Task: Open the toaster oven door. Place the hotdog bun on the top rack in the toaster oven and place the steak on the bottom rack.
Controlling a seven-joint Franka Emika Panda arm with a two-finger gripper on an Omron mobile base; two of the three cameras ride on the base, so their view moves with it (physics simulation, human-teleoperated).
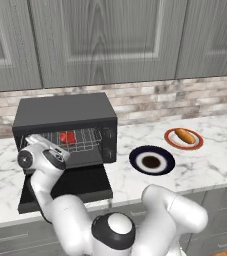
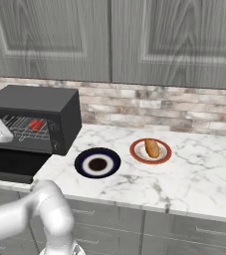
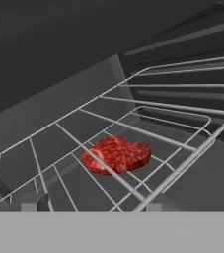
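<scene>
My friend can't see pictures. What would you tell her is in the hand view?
A red steak lies on a silver wire rack inside the dark toaster oven, seen from close up through the bars of another wire rack nearer the camera. The tips of the robot's two dark fingers peek up at the bottom, standing apart and holding nothing.

Toaster oven (image 1: pixel 65 112): matt black casing, smooth. Rack (image 3: pixel 133 148) under the steak (image 3: pixel 116 154): thin bright metal wire. Steak: red, marbled, slightly glossy. Bench (image 1: pixel 205 165): polished white marble with grey veining. Wall (image 1: pixel 185 100): rough brick-pattern tile. Cabinets (image 1: pixel 110 40): grey wood grain, matt. Plates (image 1: pixel 151 160): apparently glazed ceramic; finish unclear at this distance.
</scene>
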